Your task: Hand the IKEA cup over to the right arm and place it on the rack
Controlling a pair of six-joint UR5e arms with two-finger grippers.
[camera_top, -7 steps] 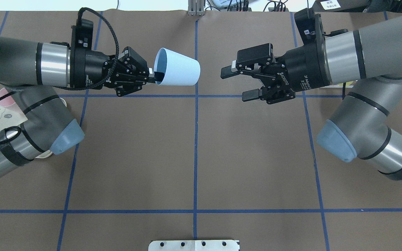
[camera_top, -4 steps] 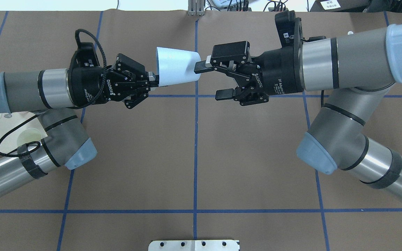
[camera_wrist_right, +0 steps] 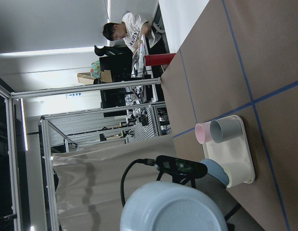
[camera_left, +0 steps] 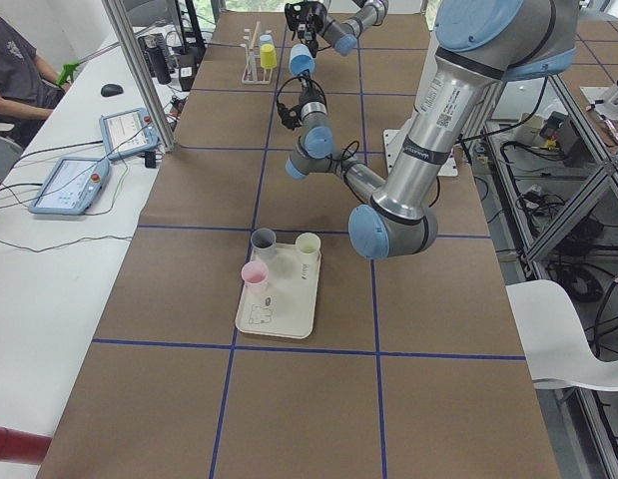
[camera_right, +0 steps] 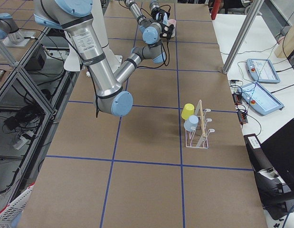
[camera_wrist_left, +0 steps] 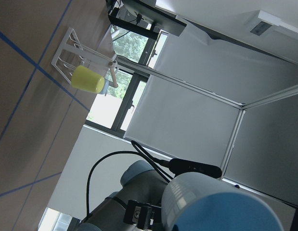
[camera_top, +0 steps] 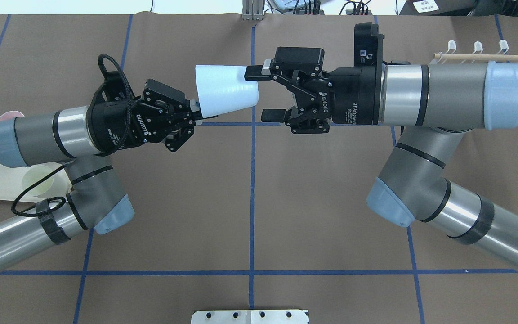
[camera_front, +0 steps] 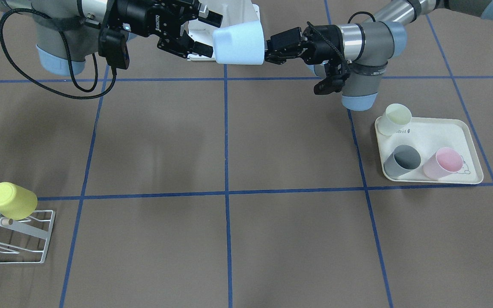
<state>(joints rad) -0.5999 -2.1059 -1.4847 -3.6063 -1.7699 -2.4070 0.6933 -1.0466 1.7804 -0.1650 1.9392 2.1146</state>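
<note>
The rack [camera_front: 24, 229] runs off the front view's left edge.

Bright, even indoor light casts soft, faint shadows on the brown table [camera_front: 272, 141]. Views are sharp; a window [camera_wrist_left: 105, 108] glares white in the left wrist view.

- Overhead: high, looking forward and steeply down on the table [camera_top: 173, 202].
- Front-facing: across the table, looking back, mirrored; both show the cup [camera_top: 225, 92] near 12 o'clock.
- 2 side views: distant, along the table from either end.
- 2 wrist cameras: close, cup around 6 o'clock.
</note>
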